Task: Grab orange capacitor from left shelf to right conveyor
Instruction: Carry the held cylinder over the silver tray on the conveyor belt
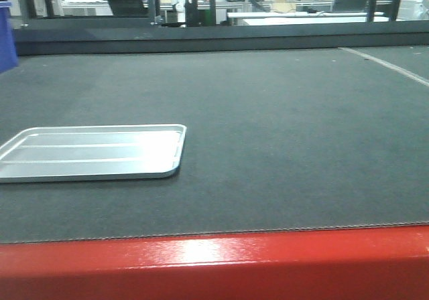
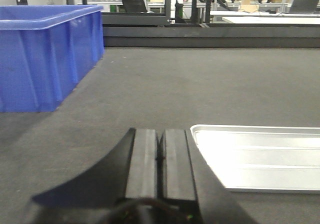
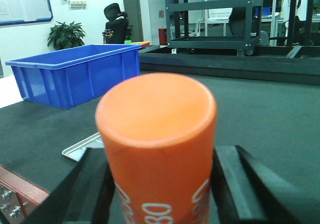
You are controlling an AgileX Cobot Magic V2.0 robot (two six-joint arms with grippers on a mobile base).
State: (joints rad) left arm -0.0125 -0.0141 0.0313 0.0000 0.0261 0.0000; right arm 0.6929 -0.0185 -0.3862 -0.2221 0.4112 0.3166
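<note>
Bright indoor light; tray [image 1: 100, 154] glares; orange capacitor [image 3: 157, 149] blurred.

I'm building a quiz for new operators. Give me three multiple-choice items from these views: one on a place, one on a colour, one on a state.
1. Where does the silver tray lie? A on the grey belt; B on the floor; C in a gripper.
2. What colour is the cylinder in the right gripper? A green; B orange; C white.
3. How do the left gripper's fingers stand? A wide apart; B pressed together, nothing between; C clamped on the cylinder.
Answers: 1 A, the tray rests flat on the belt; 2 B, its top and side are orange; 3 B, the fingers meet with no gap.
</note>
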